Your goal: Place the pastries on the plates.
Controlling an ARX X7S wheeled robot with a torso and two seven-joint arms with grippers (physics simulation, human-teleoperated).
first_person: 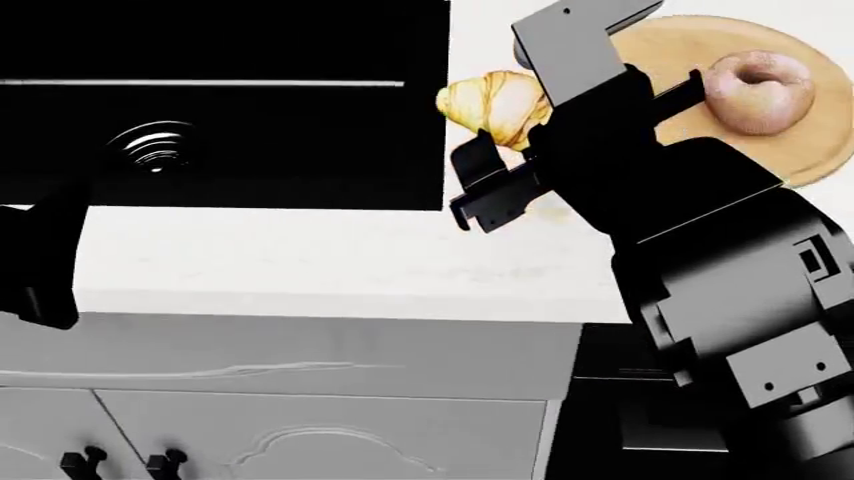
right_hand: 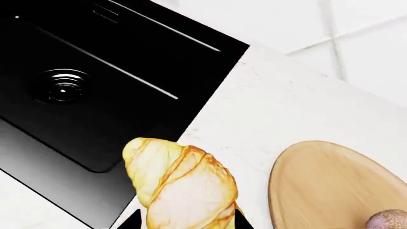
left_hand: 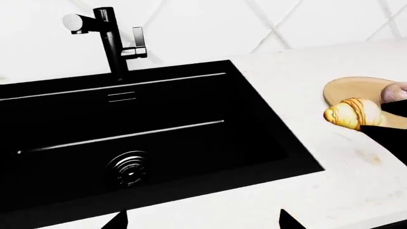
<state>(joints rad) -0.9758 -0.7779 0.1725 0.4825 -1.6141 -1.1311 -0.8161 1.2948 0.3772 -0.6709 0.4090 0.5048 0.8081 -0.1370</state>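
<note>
At the far left of the head view, the left gripper (first_person: 40,262) shows only as a dark shape over the counter edge; in its own wrist view only two black fingertips (left_hand: 116,222) show at the frame's edge, set well apart, so it stands released and holds nothing. Next comes the black sink (first_person: 267,150), sunk in the white countertop (first_person: 267,265). Its basin holds only the round drain (first_person: 156,146); a black faucet (left_hand: 109,36) stands at its back rim.

Just beside the sink's right edge is the croissant (first_person: 497,105), golden with brown stripes, gripped between the fingers of the right gripper (first_person: 514,150), which is clenched on its lower end. The right wrist view shows the croissant (right_hand: 184,183) close to the camera, over the strip of counter between sink and plate; whether it touches the counter cannot be told.

Furthest right lies the tan wooden plate (first_person: 681,45) with a low rim. On it rests the doughnut (first_person: 761,90), pinkish-brown and speckled, toward the plate's right side. The croissant is outside the plate, near its left rim.
</note>
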